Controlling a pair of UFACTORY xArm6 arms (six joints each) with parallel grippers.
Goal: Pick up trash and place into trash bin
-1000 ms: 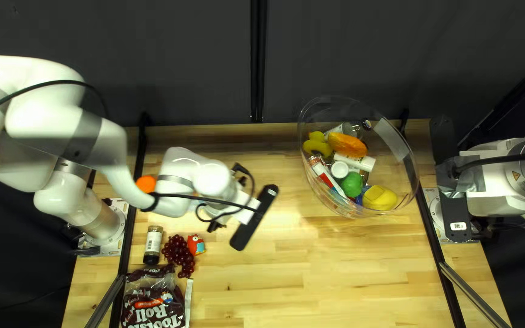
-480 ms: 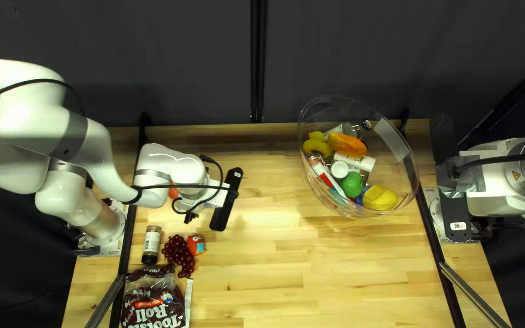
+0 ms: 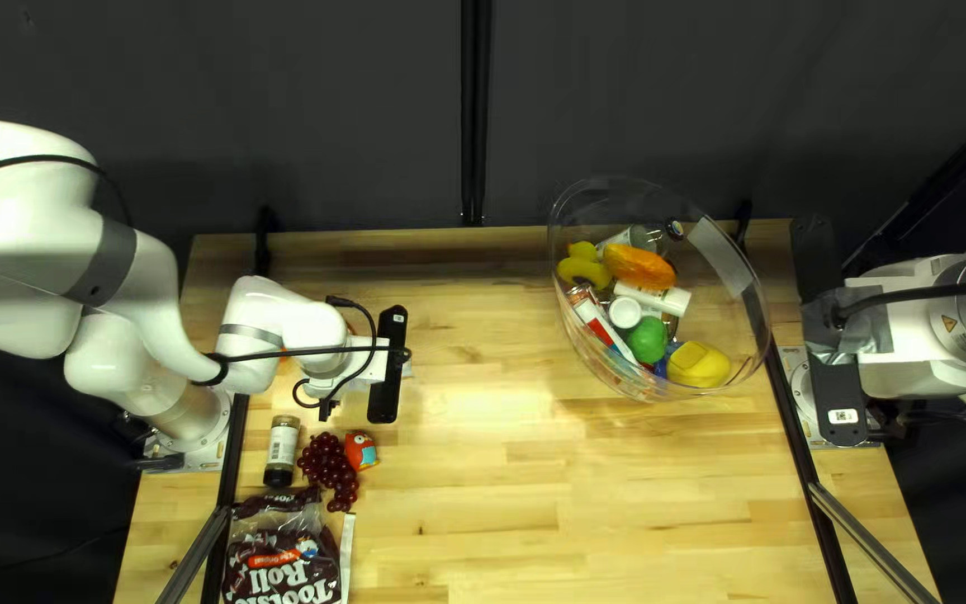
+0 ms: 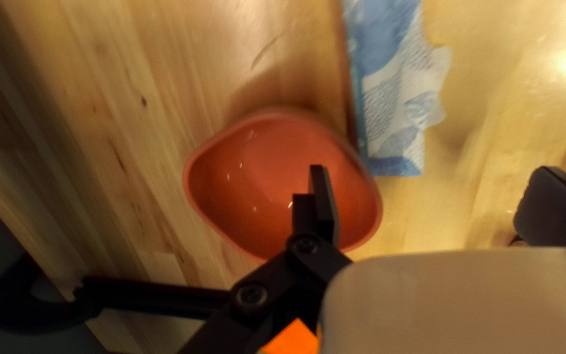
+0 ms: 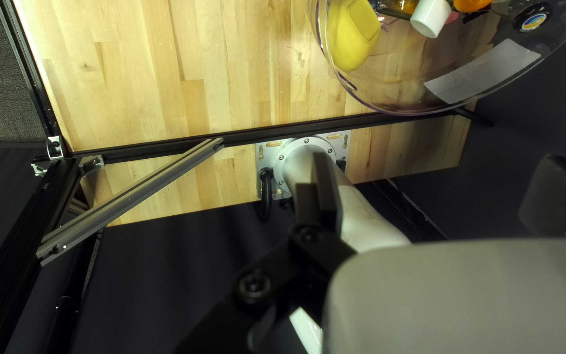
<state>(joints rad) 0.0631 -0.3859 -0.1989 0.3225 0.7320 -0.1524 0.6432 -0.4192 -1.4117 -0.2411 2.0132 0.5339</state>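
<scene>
Pale wood table (image 3: pixel 617 492), visible grain. Trash I see: patterned blue-white wrapper (image 4: pixel 394 92), flat strip, crinkled, one long side ragged. It's at table left, one end beside the orange bowl (image 4: pixel 244 190), long axis running away from it. Left gripper (image 3: pixel 328 407) fingers apart, nothing gripped; right gripper (image 3: pixel 891 423) same.

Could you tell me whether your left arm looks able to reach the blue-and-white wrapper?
Probably yes: my left gripper is open close to the wrapper, though one finger hangs over the orange bowl and might catch its rim.
</scene>
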